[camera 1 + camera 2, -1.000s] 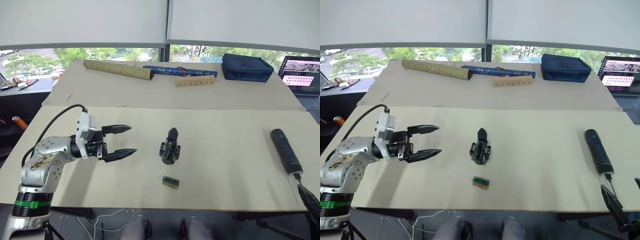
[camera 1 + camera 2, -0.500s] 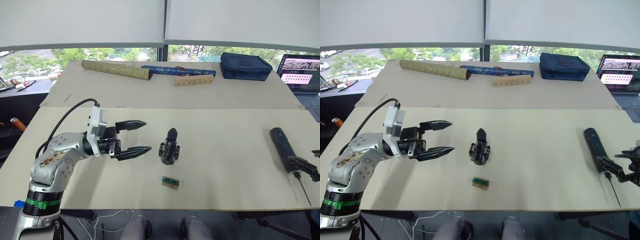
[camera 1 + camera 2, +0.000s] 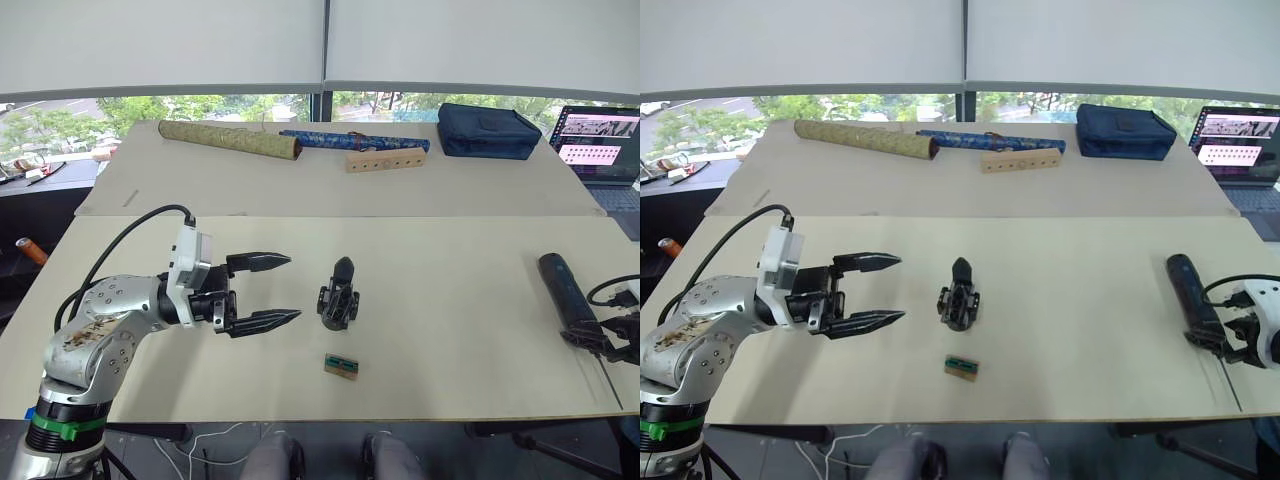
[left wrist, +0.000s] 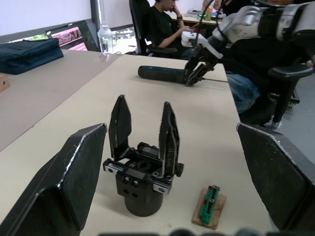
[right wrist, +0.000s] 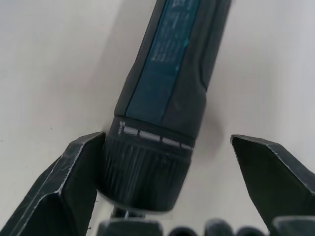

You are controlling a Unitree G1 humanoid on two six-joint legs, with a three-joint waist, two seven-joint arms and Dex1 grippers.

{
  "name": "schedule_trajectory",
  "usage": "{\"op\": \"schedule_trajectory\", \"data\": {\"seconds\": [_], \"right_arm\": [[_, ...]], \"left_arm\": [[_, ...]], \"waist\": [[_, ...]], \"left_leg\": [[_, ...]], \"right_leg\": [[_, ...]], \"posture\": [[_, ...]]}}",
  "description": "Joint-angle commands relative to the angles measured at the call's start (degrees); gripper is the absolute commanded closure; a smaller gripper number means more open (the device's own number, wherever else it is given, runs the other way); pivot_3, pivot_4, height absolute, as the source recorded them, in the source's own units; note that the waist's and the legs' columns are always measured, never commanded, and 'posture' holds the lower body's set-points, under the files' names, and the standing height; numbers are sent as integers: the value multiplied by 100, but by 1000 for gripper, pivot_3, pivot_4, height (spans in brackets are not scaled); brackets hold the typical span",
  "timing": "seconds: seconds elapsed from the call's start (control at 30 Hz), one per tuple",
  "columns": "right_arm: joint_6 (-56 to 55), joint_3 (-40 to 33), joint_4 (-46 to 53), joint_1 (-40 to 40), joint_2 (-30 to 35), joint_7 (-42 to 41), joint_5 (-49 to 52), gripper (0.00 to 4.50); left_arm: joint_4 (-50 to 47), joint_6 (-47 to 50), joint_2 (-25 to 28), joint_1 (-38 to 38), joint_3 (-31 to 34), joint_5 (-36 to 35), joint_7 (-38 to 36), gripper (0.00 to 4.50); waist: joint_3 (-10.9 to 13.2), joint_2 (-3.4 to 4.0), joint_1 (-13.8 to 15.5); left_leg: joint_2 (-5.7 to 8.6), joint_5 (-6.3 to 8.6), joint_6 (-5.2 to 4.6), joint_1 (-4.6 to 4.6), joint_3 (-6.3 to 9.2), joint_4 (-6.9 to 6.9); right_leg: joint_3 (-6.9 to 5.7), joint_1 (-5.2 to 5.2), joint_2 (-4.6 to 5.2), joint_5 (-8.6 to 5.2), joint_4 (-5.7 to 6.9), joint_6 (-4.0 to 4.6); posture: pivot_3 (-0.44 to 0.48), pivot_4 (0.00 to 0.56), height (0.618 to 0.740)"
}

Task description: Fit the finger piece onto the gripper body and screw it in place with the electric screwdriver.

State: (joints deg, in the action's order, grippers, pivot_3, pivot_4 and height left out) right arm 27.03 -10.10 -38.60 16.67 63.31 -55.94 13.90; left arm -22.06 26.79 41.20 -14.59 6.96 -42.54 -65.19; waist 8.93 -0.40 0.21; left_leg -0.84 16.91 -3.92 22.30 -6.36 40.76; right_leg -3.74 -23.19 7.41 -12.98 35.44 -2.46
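I have the gripper body (image 3: 339, 296) standing upright near the middle of the desk (image 3: 450, 330), and I take it as my landmark. In the left wrist view it shows two upright black pointed fingers rising from its rails, so I cannot pick out the finger piece as a separate part lying anywhere. My left tool (image 3: 270, 291) hovers just to the left of the gripper body, its two black fingers spread wide apart and pointing toward it, grasping nothing. A small wooden block with a green top (image 3: 342, 365) lies just in front of the gripper body, apart from it. The electric screwdriver (image 3: 568, 299) lies flat well to the right of the gripper body, with its thin bit end toward the near edge of the desk. My right tool (image 5: 162, 187) is at that bit end, fingers spread on either side of the ribbed collar; one finger (image 5: 74, 177) looks to be touching it, the other stands clear, so it is not clenched. Beyond the gripper body lie two rolled tubes (image 3: 230, 139), a dark blue case (image 3: 495, 130) and a laptop (image 3: 605, 140).
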Motion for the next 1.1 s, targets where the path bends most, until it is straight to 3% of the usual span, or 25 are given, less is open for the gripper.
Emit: {"op": "schedule_trajectory", "data": {"seconds": [0.03, 0.07, 0.13, 0.3, 0.47, 0.63, 0.73, 0.87, 1.1], "right_arm": [[-137, 122, -386, 346, -135, -282, -114, 0], [-283, 140, -501, 427, -193, -335, -145, 0], [-473, 169, -667, 553, -271, -415, -220, 921], [-523, 165, -735, 672, -329, -390, -346, 2465], [-418, -131, 185, 421, -297, -446, -75, 2527], [1067, -546, 3665, -751, -237, -598, 887, 2527], [1814, -631, 5013, -1009, -341, -246, 1210, 2527], [1835, -198, 5680, -1086, -509, 194, 995, 2527], [1506, 391, 5398, -946, -647, 285, 704, 2527]], "left_arm": [[-161, -17, 89, 6, 104, -134, -104, 25], [-162, -23, 97, 2, 108, -141, -116, 25], [-162, -28, 102, -2, 123, -166, -147, 0], [-157, -87, 105, 35, 122, -148, -219, 0], [-81, -140, 84, 28, 127, -104, -254, 0], [234, -413, 57, 273, 287, 40, -376, 0], [441, -685, 111, 500, 323, 218, -550, 0], [500, -919, 110, 686, 276, 408, -620, 0], [454, -1068, 140, 872, 230, 531, -639, 0]], "waist": [[0, 0, -3], [0, 0, -4], [0, -1, -18], [0, -1, -68], [0, 0, -87], [4, 28, -92], [4, 40, -87], [9, 28, -1], [8, 24, 75]], "left_leg": [[0, 0, 0, -1, 0, 0], [-1, 0, 1, 0, 0, 0], [-1, 0, 2, -3, 0, 0], [-2, -2, 5, -3, 0, 0], [-2, -3, 8, -3, 0, -1], [-5, -5, 18, -2, 0, -4], [-9, -8, 28, -4, 3, -10], [-3, 0, 17, 4, 3, -6], [4, 5, 3, 57, 0, 10]], "right_leg": [[0, 1, 0, 0, 0, 0], [-2, 1, 0, 0, 0, 0], [-3, 5, -1, 0, -1, -1], [-3, 5, -1, 2, -1, -2], [-3, 4, -1, 2, 1, -2], [2, -12, 0, 1, 23, -3], [0, -19, -1, 0, 31, -2], [-1, -23, 4, 3, 28, 3], [-4, -72, 13, 7, 28, 7]], "posture": [[0, 150, 740], [0, 150, 740], [0, 150, 740], [0, 150, 740], [0, 150, 740], [0, 150, 740], [0, 150, 740], [0, 150, 740], [0, 150, 740]]}}
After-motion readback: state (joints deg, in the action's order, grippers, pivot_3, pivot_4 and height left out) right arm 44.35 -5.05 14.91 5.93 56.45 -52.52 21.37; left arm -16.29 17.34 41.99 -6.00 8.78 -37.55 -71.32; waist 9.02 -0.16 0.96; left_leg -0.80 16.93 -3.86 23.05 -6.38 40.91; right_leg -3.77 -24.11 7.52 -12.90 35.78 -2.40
